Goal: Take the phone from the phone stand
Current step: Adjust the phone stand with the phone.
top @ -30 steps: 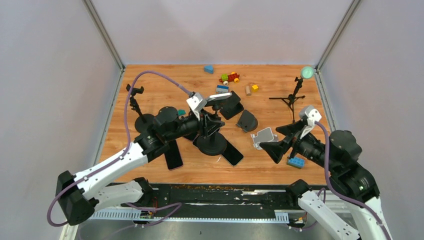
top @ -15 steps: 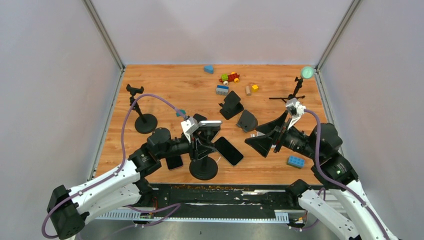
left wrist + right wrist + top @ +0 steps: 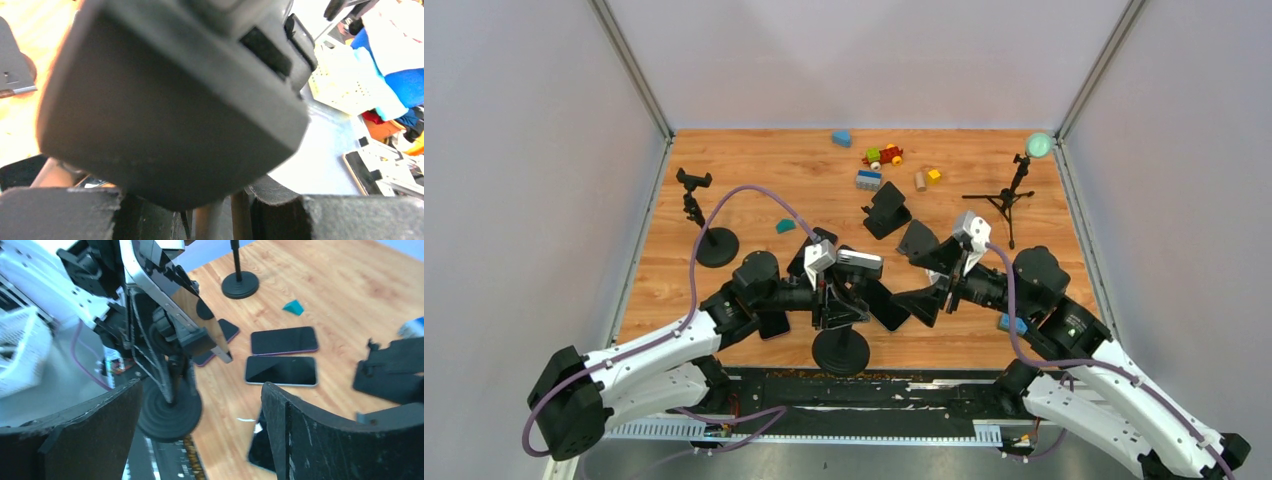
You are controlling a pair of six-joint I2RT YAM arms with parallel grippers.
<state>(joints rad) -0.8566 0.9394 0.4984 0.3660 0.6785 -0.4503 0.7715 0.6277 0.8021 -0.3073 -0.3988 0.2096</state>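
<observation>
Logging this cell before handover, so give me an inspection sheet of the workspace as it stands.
Surface: wooden table, partly covered.
Job's things: phone clamped in the phone stand, not yet removed.
Clutter: loose phones, toy blocks, spare stand, tripod, black wedges.
Grippers: left gripper shut on the phone stand's stem; right gripper open, facing the phone.
Cables: a purple cable along each arm.
Surroundings: pale walls on three sides.

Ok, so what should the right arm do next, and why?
Probably ease the right gripper forward until its open jaws straddle the phone, then close. The phone sits clamped in the stand, which the left gripper holds by its pole, and the phone is not yet between the right gripper's jaws.
</observation>
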